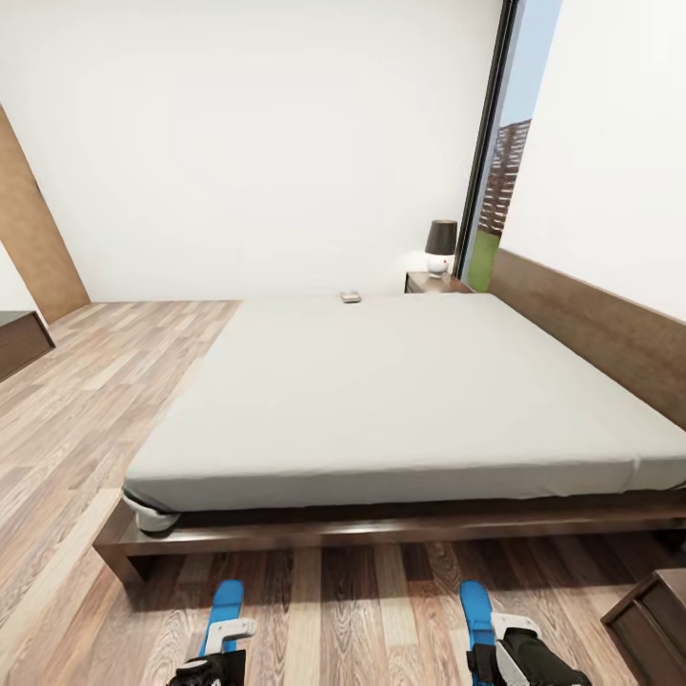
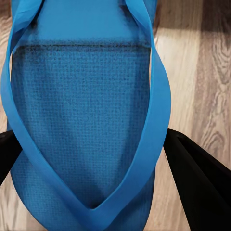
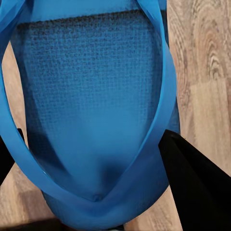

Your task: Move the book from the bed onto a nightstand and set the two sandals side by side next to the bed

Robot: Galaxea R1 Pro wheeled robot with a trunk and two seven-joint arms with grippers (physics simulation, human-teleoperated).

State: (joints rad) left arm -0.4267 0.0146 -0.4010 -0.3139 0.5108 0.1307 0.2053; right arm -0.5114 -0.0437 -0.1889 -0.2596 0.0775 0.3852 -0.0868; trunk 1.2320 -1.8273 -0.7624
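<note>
Two blue sandals are riding in the robot's grip, one per arm: the left pincer [image 1: 211,667] is clamping the left sandal [image 1: 226,610] and the right pincer [image 1: 500,657] the right sandal [image 1: 475,610], black fingers [image 2: 199,180] pressing each sole's edges. Both are hanging over the plank floor [image 1: 362,610], well apart, heels pointing ahead toward the bed [image 1: 400,400]. Judging by this, the sandal step is underway; next, they are needing lowering and bringing together beside the frame. Far beyond both pincers, the book [image 1: 351,296] is lying at the mattress's far edge, near the nightstand [image 1: 429,282] carrying a lamp [image 1: 439,248].
</note>
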